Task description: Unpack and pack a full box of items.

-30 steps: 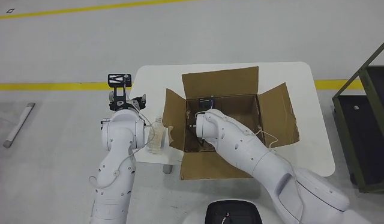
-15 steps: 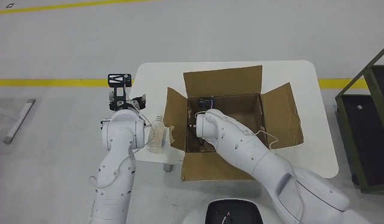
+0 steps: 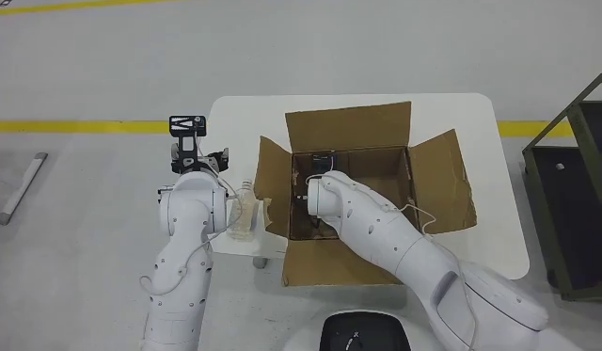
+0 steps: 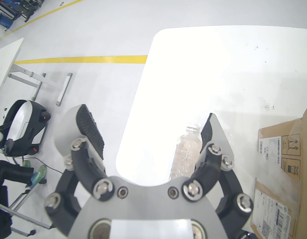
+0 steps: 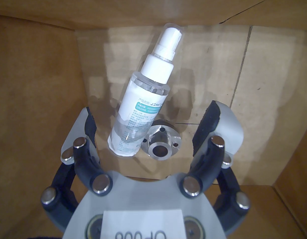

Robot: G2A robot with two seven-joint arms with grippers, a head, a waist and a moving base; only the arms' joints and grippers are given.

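Inside the open box [image 3: 348,125], with the right hand [image 5: 150,119] spread wide and empty above a spray bottle [image 5: 143,100] lying beside a metal flange [image 5: 161,145]. Best to close across the bottle's body, clear of the flange. At the box's nine o'clock, on the bench [image 3: 489,219]: a clear bottle [image 4: 184,150], near the left hand [image 4: 147,120], likewise wide, empty.

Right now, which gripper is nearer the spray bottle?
Right. The right gripper hangs open inside the box, close over the spray bottle; the left gripper is outside the box, above the table edge.
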